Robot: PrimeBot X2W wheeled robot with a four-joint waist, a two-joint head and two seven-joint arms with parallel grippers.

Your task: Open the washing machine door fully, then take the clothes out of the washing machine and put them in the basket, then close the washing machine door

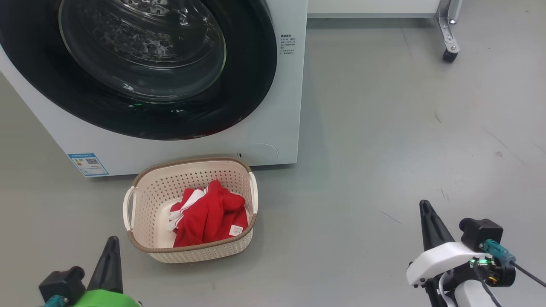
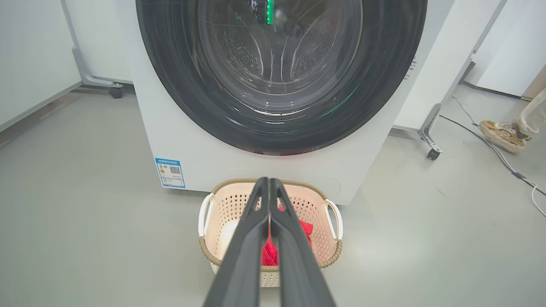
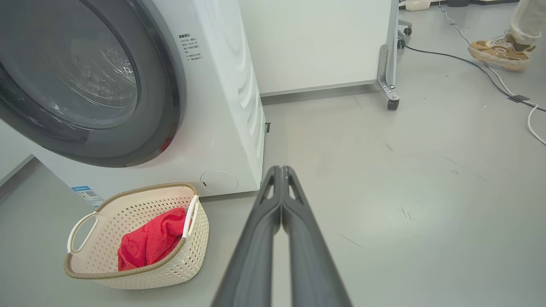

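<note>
Clothes (image 1: 209,217) of bright red soft fabric with white trim lie in the small cream perforated plastic basket (image 1: 196,251), ahead of your left gripper (image 2: 269,183) and left of your right gripper (image 3: 281,170); both sets of jaws are pressed together on nothing. Beyond the tips, the round black-rimmed glass washing machine door (image 1: 251,85) looks flush with the big white washing machine (image 1: 281,128), so the last step seems done; you need only confirm it is latched.

Clothes (image 3: 149,243) in basket (image 3: 170,273) (door (image 3: 167,85) closed)
</note>
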